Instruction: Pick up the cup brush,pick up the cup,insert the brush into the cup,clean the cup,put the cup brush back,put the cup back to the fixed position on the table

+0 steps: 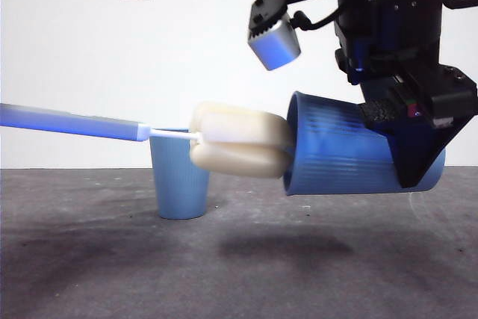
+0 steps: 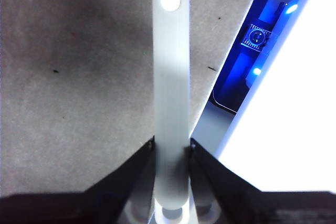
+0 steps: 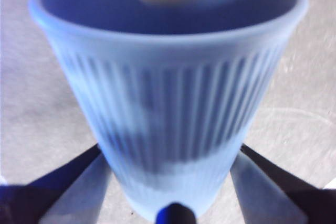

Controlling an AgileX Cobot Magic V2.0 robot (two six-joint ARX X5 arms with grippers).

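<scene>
Gripping cup on its side at right of frame, right gripper jaws clamped; left gripper jaws pinch cup brush handle, sponge at cup mouth; second cup upright on worktop.

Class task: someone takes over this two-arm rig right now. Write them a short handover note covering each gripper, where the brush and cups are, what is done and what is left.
Left gripper: shut on the long grey-handled cup brush, held level above the table.
Right gripper: shut on the tall ribbed blue plastic cup, held on its side in the air, mouth towards the brush.
The brush's cream sponge head sits right at the cup's rim. A second blue cup stands upright on the dark grey table, behind the sponge.
Done: both picked up.
Left: push the sponge in, scrub, put brush and cup back.
</scene>
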